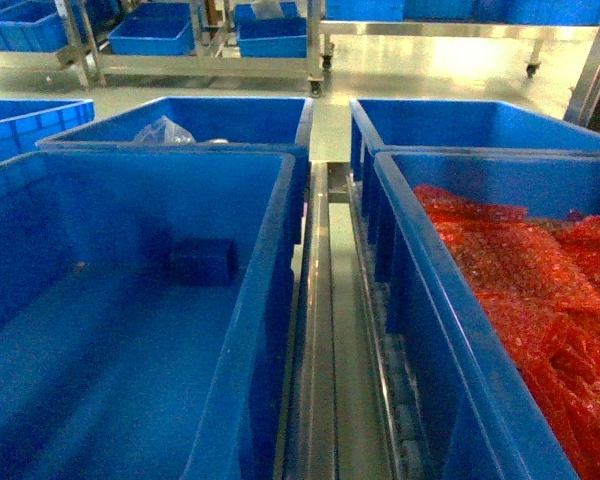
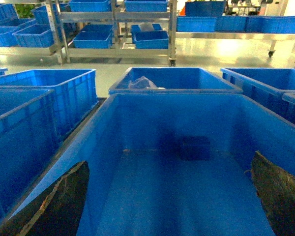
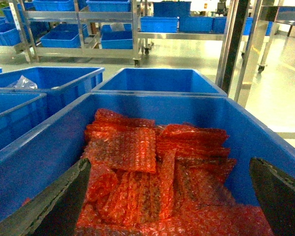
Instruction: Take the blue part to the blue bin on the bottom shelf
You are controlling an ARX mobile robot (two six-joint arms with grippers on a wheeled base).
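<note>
Two claws hanging over two blue bins on the bottom shelf, neither holding anything.

In the head view the blue bin (image 1: pixel 130 330) fills the lower left of the frame, and the blue part (image 1: pixel 202 262), a small dark-blue block, lies on its floor near the far wall. The bottom shelf (image 1: pixel 330 330) shows as a steel centre rail running up the middle between that bin and the second bin (image 1: pixel 450 330) on the right, which holds red bubble-wrap bags (image 1: pixel 540 290). In the left wrist view the left claw (image 2: pixel 169 196) is spread wide, its dark fingers (image 2: pixel 59 201) at the lower corners and the part mid-frame beyond them. In the right wrist view the right claw (image 3: pixel 169 196) is likewise wide open above the red bags.
</note>
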